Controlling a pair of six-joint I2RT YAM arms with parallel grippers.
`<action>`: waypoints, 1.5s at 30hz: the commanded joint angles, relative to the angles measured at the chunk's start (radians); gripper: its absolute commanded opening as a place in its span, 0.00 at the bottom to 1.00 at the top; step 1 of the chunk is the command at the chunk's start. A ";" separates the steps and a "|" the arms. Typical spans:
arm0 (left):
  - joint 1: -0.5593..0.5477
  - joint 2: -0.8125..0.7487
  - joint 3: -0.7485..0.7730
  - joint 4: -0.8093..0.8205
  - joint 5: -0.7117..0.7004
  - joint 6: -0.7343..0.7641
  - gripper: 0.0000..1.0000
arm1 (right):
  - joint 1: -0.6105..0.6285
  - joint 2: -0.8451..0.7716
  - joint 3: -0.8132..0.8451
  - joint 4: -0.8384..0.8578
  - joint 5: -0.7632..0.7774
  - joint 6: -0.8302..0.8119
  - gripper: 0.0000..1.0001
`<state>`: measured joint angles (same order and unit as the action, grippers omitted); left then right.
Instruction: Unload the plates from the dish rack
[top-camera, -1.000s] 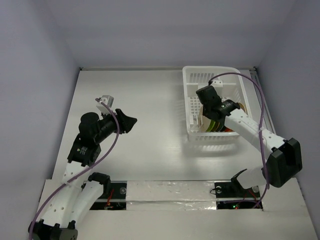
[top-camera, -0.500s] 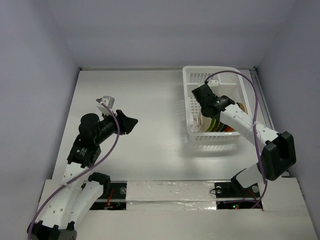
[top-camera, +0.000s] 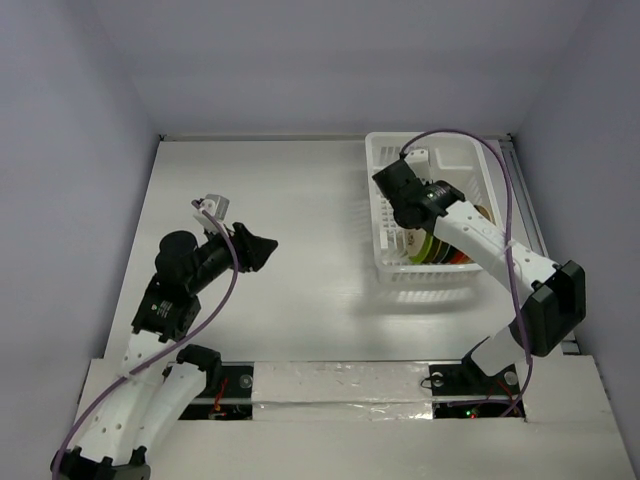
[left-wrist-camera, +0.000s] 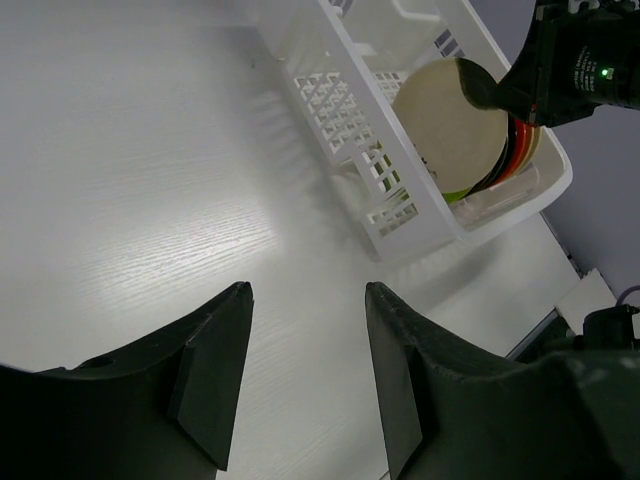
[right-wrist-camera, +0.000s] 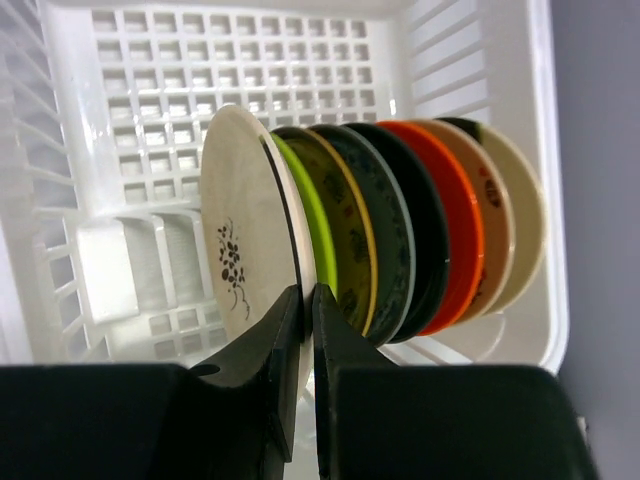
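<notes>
The white dish rack (top-camera: 385, 200) stands at the table's far right; it also shows in the right wrist view (right-wrist-camera: 90, 160) and the left wrist view (left-wrist-camera: 340, 120). Several plates stand on edge in it: cream with a black flower (right-wrist-camera: 240, 240), lime green (right-wrist-camera: 320, 235), dark (right-wrist-camera: 400, 235), orange-red (right-wrist-camera: 455, 230), tan (right-wrist-camera: 515, 225). My right gripper (right-wrist-camera: 307, 300) is shut on the near rim of the cream plate (top-camera: 410, 243), which also shows in the left wrist view (left-wrist-camera: 450, 130). My left gripper (left-wrist-camera: 308, 300) is open and empty over bare table, left of the rack (top-camera: 258, 247).
Grey walls enclose the white table (top-camera: 280, 200) on three sides. The right arm (top-camera: 490, 245) reaches over the rack's left part. A taped strip (top-camera: 340, 385) runs along the near edge between the arm bases.
My right gripper has moved left and farther back over the rack, holding the cream plate's rim. The left arm has barely shifted.
</notes>
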<state>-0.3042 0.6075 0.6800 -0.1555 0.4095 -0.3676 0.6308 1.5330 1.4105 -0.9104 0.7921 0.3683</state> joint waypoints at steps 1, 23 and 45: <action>-0.006 -0.020 -0.010 0.027 -0.005 0.006 0.46 | 0.020 0.012 0.087 -0.019 0.096 -0.008 0.00; -0.015 -0.048 0.018 -0.029 -0.152 -0.007 0.47 | 0.165 -0.117 0.239 0.300 -0.244 0.023 0.00; -0.015 -0.087 0.029 -0.069 -0.282 -0.031 0.37 | 0.279 0.541 0.314 0.628 -0.524 0.161 0.00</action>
<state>-0.3141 0.5323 0.6804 -0.2520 0.1268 -0.3943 0.9161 2.0777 1.6878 -0.3794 0.2516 0.5007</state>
